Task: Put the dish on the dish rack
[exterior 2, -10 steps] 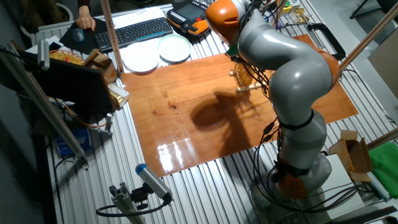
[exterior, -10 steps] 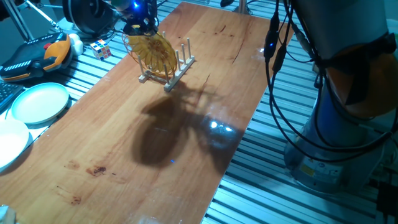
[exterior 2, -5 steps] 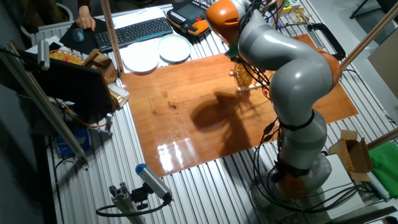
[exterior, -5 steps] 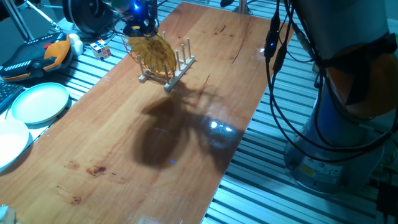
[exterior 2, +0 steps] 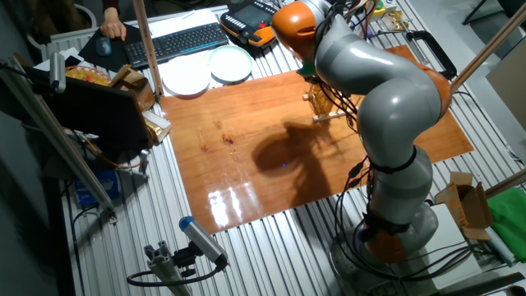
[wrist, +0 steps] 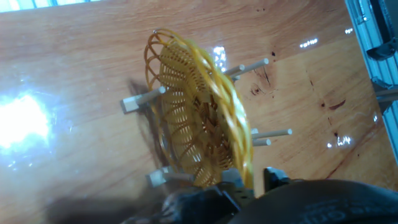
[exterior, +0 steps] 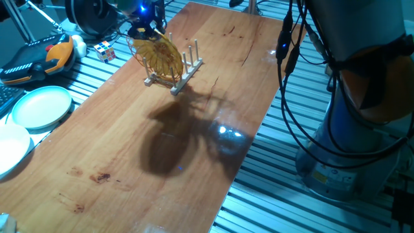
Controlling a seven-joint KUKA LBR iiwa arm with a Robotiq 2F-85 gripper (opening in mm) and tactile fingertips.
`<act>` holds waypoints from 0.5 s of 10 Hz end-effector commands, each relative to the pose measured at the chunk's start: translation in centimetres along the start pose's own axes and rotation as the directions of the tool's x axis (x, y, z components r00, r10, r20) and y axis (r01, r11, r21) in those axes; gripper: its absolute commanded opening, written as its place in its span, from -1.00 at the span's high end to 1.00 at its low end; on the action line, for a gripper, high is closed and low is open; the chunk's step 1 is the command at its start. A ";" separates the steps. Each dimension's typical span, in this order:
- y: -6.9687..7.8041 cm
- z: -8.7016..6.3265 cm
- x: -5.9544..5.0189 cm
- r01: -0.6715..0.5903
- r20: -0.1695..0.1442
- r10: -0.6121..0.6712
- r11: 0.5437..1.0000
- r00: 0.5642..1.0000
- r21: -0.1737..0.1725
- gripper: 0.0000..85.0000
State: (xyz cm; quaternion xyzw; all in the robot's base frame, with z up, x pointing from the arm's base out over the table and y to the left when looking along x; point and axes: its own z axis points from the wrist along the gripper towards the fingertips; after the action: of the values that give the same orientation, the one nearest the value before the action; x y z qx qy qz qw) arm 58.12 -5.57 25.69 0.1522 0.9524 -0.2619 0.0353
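The dish (exterior: 162, 57), a golden-yellow woven wire basket, stands on its edge between the pegs of the small wooden dish rack (exterior: 184, 71) near the table's far left edge. My gripper (exterior: 145, 29) sits at the dish's upper rim. In the hand view the dish (wrist: 199, 124) fills the middle, with rack pegs (wrist: 249, 67) sticking out on both sides of it. My gripper (wrist: 252, 179) straddles the rim, and a thin gap shows between the rim and the right finger. In the other fixed view the arm hides most of the rack (exterior 2: 322, 105).
A pale green plate (exterior: 40, 107) and a white plate (exterior: 10, 147) lie off the table's left side on the metal slats. A Rubik's cube (exterior: 106, 50) and an orange-black controller (exterior: 39, 58) lie beyond them. A keyboard (exterior 2: 177, 41) sits further back.
The gripper has opened very slightly at the dish's rim. The dish stays upright in the rack.
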 end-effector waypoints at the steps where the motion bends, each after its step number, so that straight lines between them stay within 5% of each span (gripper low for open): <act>1: -0.1 0.1 0.0 -0.008 0.007 0.008 1.000 1.000 0.000 -0.10; 5: -0.6 -0.1 -0.5 -0.026 0.020 0.026 1.000 0.999 0.005 -0.43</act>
State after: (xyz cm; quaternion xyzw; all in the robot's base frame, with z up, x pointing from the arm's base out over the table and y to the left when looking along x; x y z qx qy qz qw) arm 58.40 -6.14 26.11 0.1622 0.9494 -0.2646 0.0476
